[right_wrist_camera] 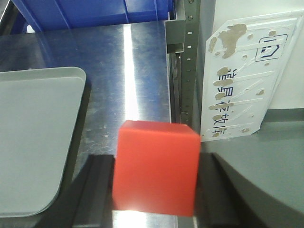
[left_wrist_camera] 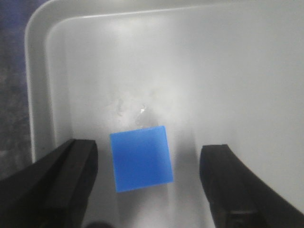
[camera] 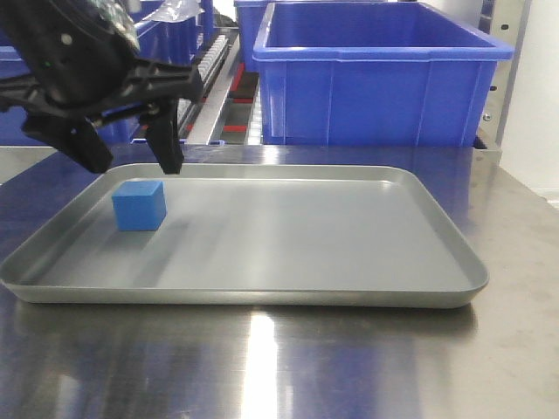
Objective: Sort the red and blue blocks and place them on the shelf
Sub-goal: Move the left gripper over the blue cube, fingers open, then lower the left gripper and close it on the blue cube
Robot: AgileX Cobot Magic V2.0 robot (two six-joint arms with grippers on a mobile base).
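Exterior front-facing view showed your left gripper hanging over the far left corner of the tray. Its jaws were spread wide with nothing in them, and the tips were just above and a little behind the blue block. That block sat flat on the tray floor near the left rim. In the left wrist-mounted view it lay between the two black fingers with a gap on either side, turned slightly off square to them. You appeared to have straddled it so that a plain descent and a squeeze would catch opposite faces. I judged that the small twist might turn the cube as the pads met it. Behind the tray, further right, stood a large dark-blue bin. In the right wrist-mounted view your right gripper was clamped firmly on the red block. It held the block off the tray's right edge above the steel table, facing a perforated shelf upright and a worn white label plate. You probably kept it there ready for shelving.
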